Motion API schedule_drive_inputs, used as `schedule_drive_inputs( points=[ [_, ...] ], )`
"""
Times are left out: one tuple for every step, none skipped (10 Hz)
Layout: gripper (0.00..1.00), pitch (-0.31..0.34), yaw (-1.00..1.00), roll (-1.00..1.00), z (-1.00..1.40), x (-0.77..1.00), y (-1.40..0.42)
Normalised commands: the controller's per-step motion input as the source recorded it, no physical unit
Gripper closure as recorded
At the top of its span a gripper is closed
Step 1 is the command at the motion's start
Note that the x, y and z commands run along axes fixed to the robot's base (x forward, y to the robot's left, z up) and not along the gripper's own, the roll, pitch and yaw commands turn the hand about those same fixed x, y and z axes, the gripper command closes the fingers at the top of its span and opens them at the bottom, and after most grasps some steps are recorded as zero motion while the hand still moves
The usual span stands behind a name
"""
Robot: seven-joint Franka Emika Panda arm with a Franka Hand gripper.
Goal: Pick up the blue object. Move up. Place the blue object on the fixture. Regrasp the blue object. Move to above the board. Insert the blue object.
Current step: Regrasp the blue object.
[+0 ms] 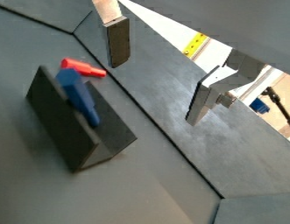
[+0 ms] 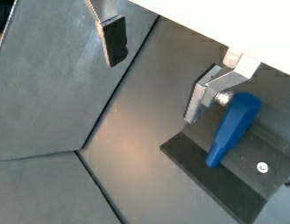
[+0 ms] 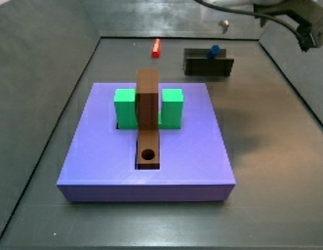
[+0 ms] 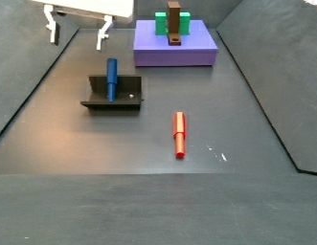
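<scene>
The blue object (image 4: 112, 78) is a slim peg that rests leaning in the dark fixture (image 4: 123, 100); it also shows in both wrist views (image 1: 79, 96) (image 2: 232, 129). My gripper (image 4: 78, 33) hangs open and empty above the floor, off to one side of the fixture (image 1: 82, 140) and apart from it. Its two fingers (image 1: 116, 39) stand wide apart with only bare floor between them (image 2: 159, 70). The lavender board (image 3: 190, 146) carries a green block (image 3: 125, 105) and a brown bar (image 3: 148, 122) with a round hole.
A red peg (image 4: 180, 134) lies on the floor in front of the fixture, also seen beside the blue object's end (image 1: 82, 67). Sloping grey walls (image 4: 27, 96) ring the floor. A yellow ruler strip (image 1: 195, 45) lies outside the walls.
</scene>
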Motion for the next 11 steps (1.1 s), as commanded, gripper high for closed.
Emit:
schedule_drive_inputs(
  points=[
    [0.00,0.003,0.06,0.00,0.00,-0.19,0.20],
    [0.00,0.000,0.06,0.01,0.00,-0.34,0.20],
    [0.00,0.000,0.07,0.22,0.00,-0.38,0.10],
    [0.00,0.000,0.07,0.35,0.00,-0.34,0.00],
    [0.00,0.000,0.12,0.46,0.00,-0.07,-0.27],
    [0.00,0.000,0.10,0.34,-0.09,0.00,-0.19],
    [0.00,0.040,0.14,0.23,-0.21,0.05,-0.12],
    [0.00,0.000,0.25,0.37,-0.35,0.00,-0.04],
    [0.00,0.014,0.25,0.20,-0.45,0.03,0.00],
    [0.00,0.054,0.25,0.04,-0.41,0.10,0.00],
    [0.00,0.089,0.24,0.01,-0.35,0.15,0.00]
  ],
)
